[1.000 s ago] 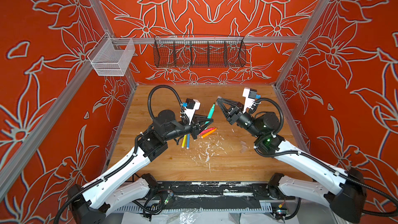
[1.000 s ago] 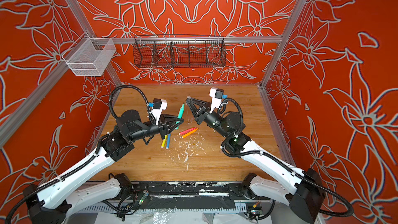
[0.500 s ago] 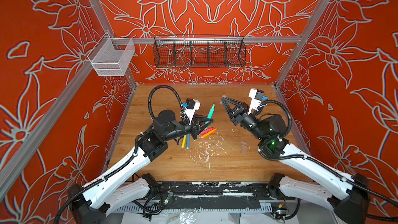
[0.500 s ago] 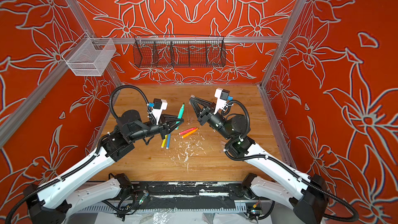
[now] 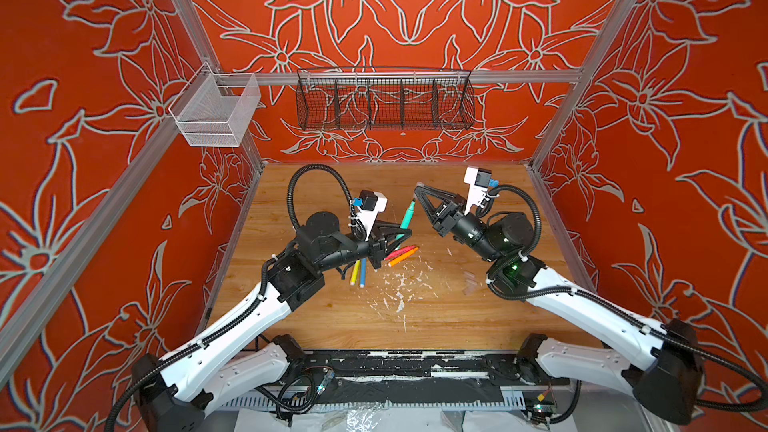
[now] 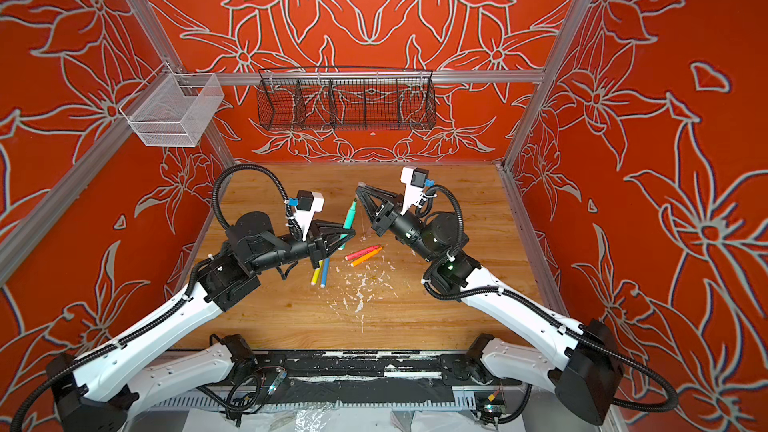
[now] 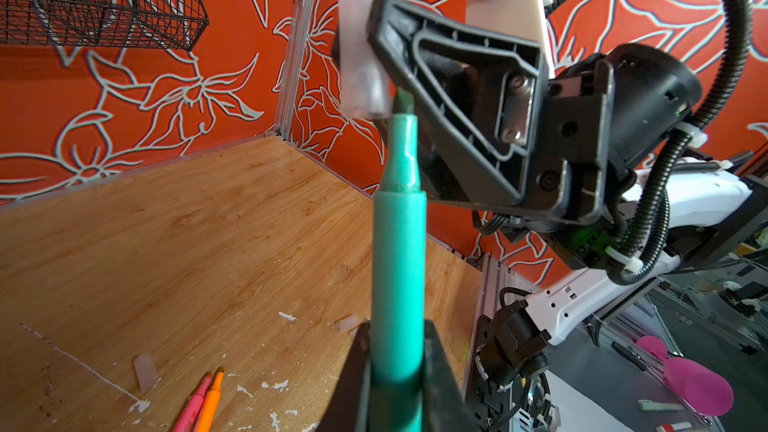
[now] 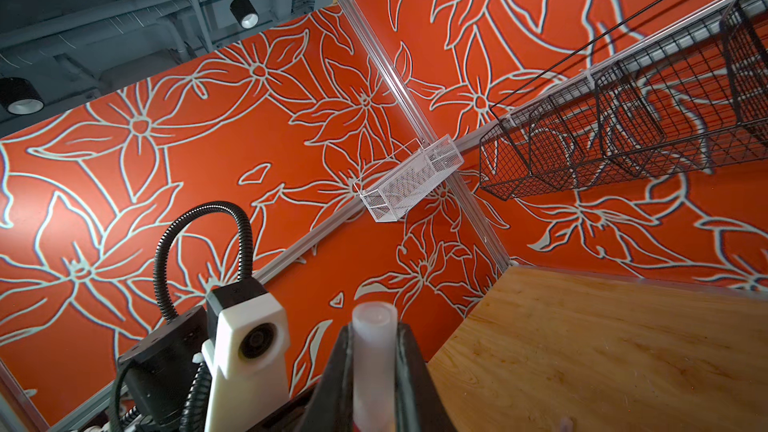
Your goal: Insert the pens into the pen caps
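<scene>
My left gripper (image 5: 404, 235) (image 7: 397, 338) is shut on the green pen (image 5: 407, 218) (image 6: 348, 218) (image 7: 398, 243), which points up and away from the table. My right gripper (image 5: 418, 189) (image 6: 360, 188) (image 8: 371, 340) is shut on a clear pen cap (image 7: 359, 47) (image 8: 372, 355). The pen's tip sits just beside the cap's mouth, not inside it. On the table lie a yellow pen (image 5: 354, 274), a blue pen (image 5: 363, 274), a pink-red pen (image 5: 401, 252) and an orange pen (image 5: 402, 258). A loose pen cap (image 7: 145, 371) lies near them.
A black wire basket (image 5: 384, 101) hangs on the back wall and a white mesh basket (image 5: 216, 114) on the left rail. White paint flecks (image 5: 399, 288) dot the wooden table (image 5: 478, 326). Aluminium rails edge the table on both sides.
My right gripper drew back to the right with the cap, then came back left to the green pen's tip. The left arm and its pen have stayed still.
</scene>
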Robot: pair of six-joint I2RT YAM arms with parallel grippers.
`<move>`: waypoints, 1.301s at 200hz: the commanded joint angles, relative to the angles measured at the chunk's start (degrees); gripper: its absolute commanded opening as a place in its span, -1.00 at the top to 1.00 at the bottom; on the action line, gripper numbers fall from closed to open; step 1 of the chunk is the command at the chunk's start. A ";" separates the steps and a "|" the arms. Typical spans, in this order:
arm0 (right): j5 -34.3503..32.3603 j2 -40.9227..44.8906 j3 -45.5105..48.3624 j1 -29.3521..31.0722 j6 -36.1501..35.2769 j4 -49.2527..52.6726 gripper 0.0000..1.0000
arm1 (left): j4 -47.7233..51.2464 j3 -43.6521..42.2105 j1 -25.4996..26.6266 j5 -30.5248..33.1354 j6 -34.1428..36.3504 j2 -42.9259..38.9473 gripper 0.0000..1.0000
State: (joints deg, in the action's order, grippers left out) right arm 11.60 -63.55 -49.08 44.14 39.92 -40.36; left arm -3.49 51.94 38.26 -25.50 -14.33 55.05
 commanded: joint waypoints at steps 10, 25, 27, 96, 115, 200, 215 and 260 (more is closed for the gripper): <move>2.12 0.25 -1.70 0.56 1.67 -2.80 1.00 | -0.82 0.09 0.24 0.26 0.84 -0.10 1.00; 1.98 0.49 -2.05 0.51 1.20 -2.67 1.00 | -0.82 0.11 0.24 0.35 0.80 0.04 1.00; 1.97 0.50 -2.15 0.53 1.08 -2.63 1.00 | -0.82 0.09 0.24 0.29 0.77 0.03 1.00; 1.68 1.26 -3.43 0.59 -0.50 -1.83 1.00 | -0.82 0.18 0.23 0.13 0.83 0.15 1.00; 1.72 1.00 -3.52 0.51 -0.34 -1.92 1.00 | -0.82 0.21 0.24 0.17 0.80 0.15 1.00; 3.43 -0.11 -0.37 0.64 3.36 -3.94 1.00 | -0.73 0.15 0.24 0.77 0.94 -0.11 1.00; 3.18 0.04 0.24 0.67 3.71 -3.98 1.00 | -0.74 0.09 0.24 0.80 0.83 -0.25 1.00; 3.43 0.62 2.03 0.94 4.62 -4.64 1.00 | -0.82 -0.07 0.19 1.00 0.79 -0.29 1.00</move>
State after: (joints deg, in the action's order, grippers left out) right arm 13.98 -63.37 -48.23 44.47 42.96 -42.65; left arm -3.14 51.94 38.26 -24.53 -14.13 55.16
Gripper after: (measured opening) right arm 0.167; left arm 0.144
